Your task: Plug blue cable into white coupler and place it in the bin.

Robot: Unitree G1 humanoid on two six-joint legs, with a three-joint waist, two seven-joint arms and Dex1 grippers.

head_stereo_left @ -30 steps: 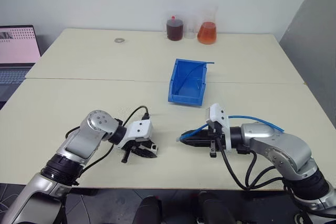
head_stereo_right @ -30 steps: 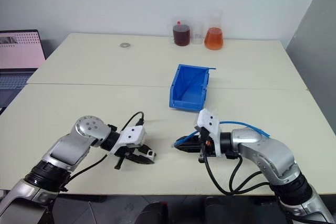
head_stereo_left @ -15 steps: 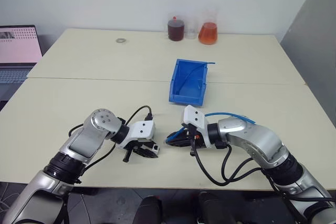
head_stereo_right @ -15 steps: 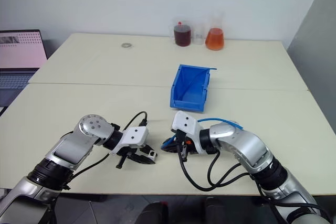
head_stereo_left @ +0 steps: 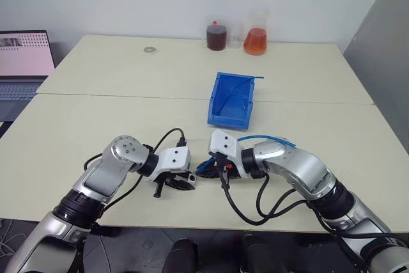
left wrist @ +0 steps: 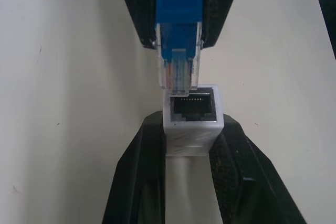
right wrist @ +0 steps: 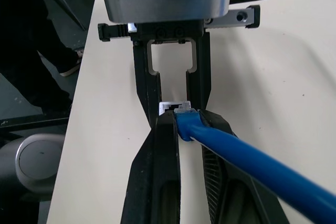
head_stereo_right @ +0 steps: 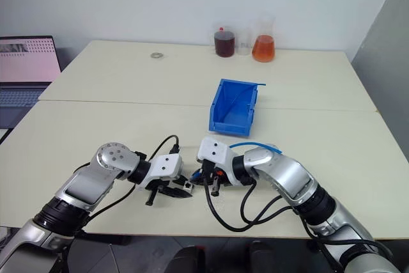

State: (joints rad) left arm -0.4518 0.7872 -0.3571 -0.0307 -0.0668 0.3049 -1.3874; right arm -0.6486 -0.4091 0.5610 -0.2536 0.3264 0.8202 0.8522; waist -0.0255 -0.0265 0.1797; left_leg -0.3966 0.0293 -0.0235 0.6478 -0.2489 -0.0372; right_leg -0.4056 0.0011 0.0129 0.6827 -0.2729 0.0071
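My left gripper point(head_stereo_left: 184, 182) is shut on the white coupler point(left wrist: 191, 116), whose dark socket faces the other hand. My right gripper point(head_stereo_left: 204, 169) is shut on the blue cable point(right wrist: 236, 156) just behind its clear plug point(left wrist: 178, 74). The two grippers meet tip to tip near the table's front edge. In the left wrist view the plug tip sits right at the socket's rim, a little off to one side and not inside. The rest of the cable arcs back over the right wrist point(head_stereo_left: 271, 138). The bin point(head_stereo_left: 231, 100) stands beyond both grippers, at mid-table.
Two flasks, one with dark liquid point(head_stereo_left: 216, 35) and one with orange liquid point(head_stereo_left: 255, 40), stand at the table's far edge. A small metal ring point(head_stereo_left: 149, 49) lies at the back left. A laptop point(head_stereo_left: 25, 55) sits off the table to the left.
My right gripper has carried the cable leftwards until its plug reaches the coupler. The left gripper has kept its place.
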